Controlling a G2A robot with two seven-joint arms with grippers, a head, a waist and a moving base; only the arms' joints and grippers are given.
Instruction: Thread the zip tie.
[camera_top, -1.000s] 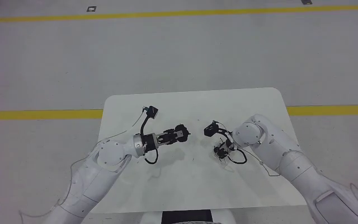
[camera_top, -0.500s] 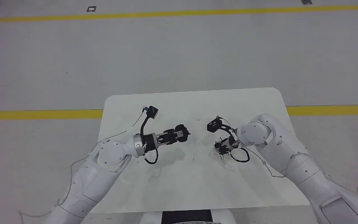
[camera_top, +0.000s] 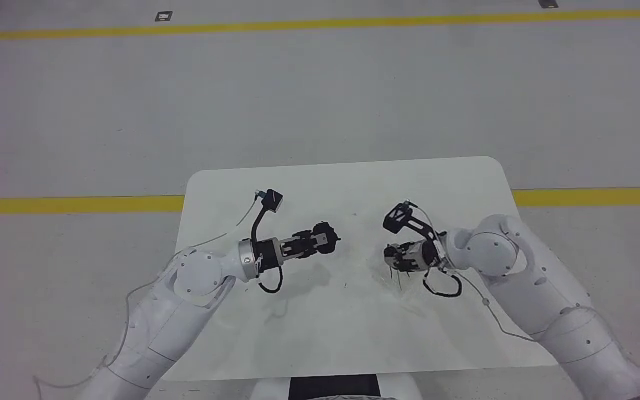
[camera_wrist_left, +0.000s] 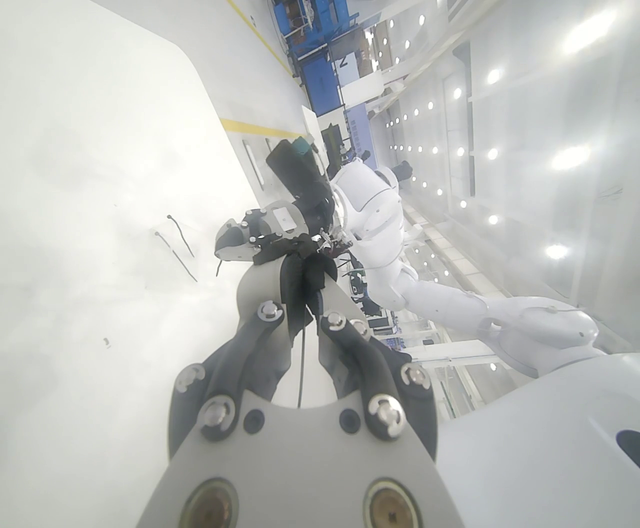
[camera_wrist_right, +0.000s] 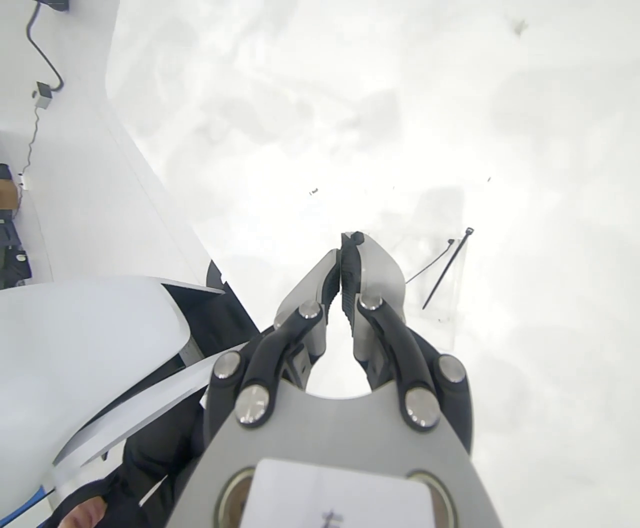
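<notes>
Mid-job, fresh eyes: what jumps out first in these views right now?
The two arms face each other, a gap between them, over the middle of the white table: the left pincer shut on a thin black zip tie, the right pincer shut opposite it. Two spare zip ties lie side by side on the table beside the right pincer.

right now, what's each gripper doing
left gripper: jaws shut on black zip tie
right gripper: jaws shut, seemingly pinching a second zip tie
</notes>
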